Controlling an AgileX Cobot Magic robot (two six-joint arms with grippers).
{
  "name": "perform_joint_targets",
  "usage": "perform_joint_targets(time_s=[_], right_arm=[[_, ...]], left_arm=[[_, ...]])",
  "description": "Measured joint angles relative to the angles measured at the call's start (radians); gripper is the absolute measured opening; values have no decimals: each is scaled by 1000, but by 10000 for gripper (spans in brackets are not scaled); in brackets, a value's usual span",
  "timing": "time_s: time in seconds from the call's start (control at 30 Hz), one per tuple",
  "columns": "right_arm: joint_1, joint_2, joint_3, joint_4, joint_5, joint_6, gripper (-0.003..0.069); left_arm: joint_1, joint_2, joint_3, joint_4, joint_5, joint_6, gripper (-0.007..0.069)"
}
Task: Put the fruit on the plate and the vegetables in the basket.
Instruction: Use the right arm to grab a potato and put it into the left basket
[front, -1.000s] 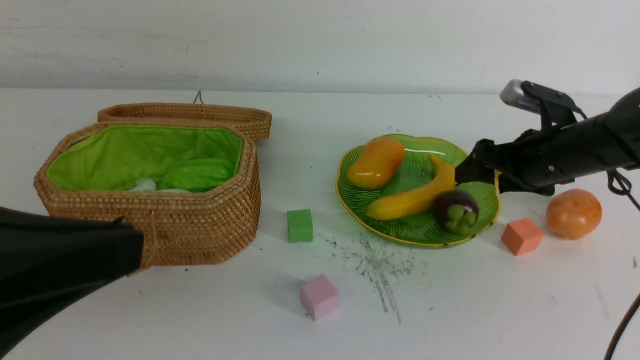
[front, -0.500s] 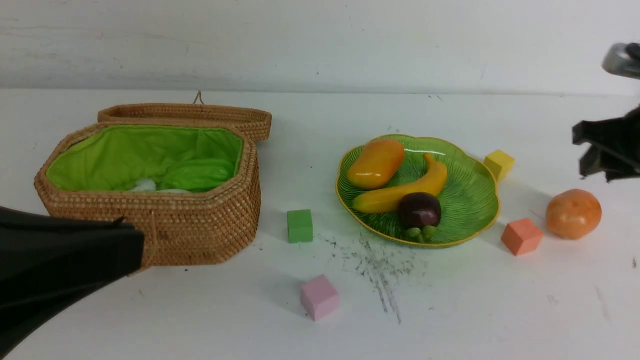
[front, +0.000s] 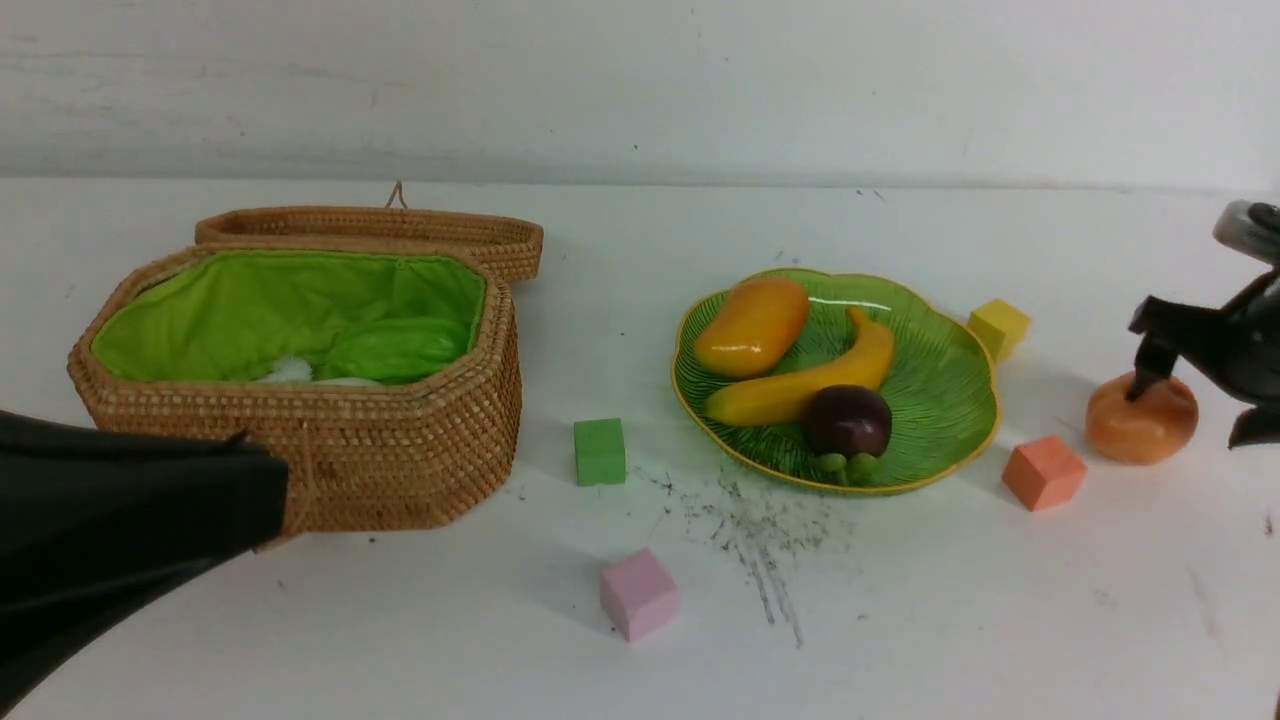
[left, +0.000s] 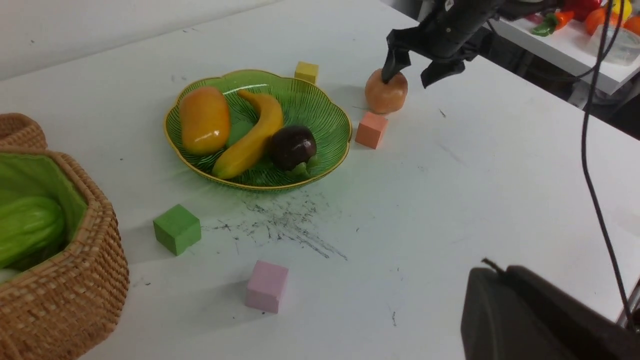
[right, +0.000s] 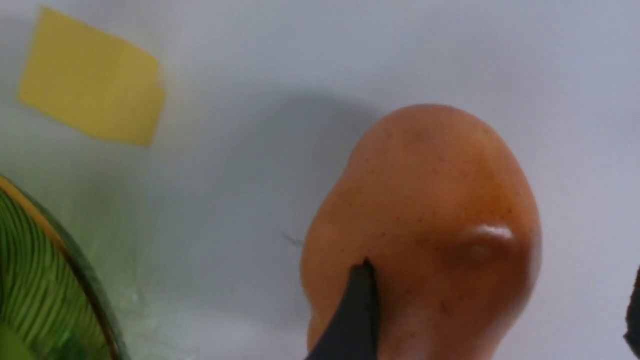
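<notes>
Right jaws (front: 1195, 405) gape over the tomato (front: 1140, 425), apparently touching; left jaws shut, open tabletop (front: 950, 600) around.

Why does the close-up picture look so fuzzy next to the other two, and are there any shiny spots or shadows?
Right wrist view: the orange ball sits right of centre, soft-edged, with one small glare spot; yellow cube blurred. Front view: sharp, a white glint on the plate, soft shadows beside the cubes. Left wrist view: clear, a dark blurred shape in one corner.

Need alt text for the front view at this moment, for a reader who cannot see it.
The right gripper, jaws open, is over the orange tomato-like ball, one jaw on top. The mango, banana and mangosteen lie on the green plate; the open basket stands at left.
</notes>
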Motion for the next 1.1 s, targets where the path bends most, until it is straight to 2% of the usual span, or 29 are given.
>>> perform_joint_targets(time_s=[0.27,0.57,1.1], right_arm=[[0,132,-99,50,66,-2,595],[0,145,-105,73,73,-117,501],[0,140,-108,97,144,-165,486]], left_arm=[[0,4,0,-41,7,0,-3],[0,8,0,-44,6,0,-3],[0,8,0,-18,10,1,-2]])
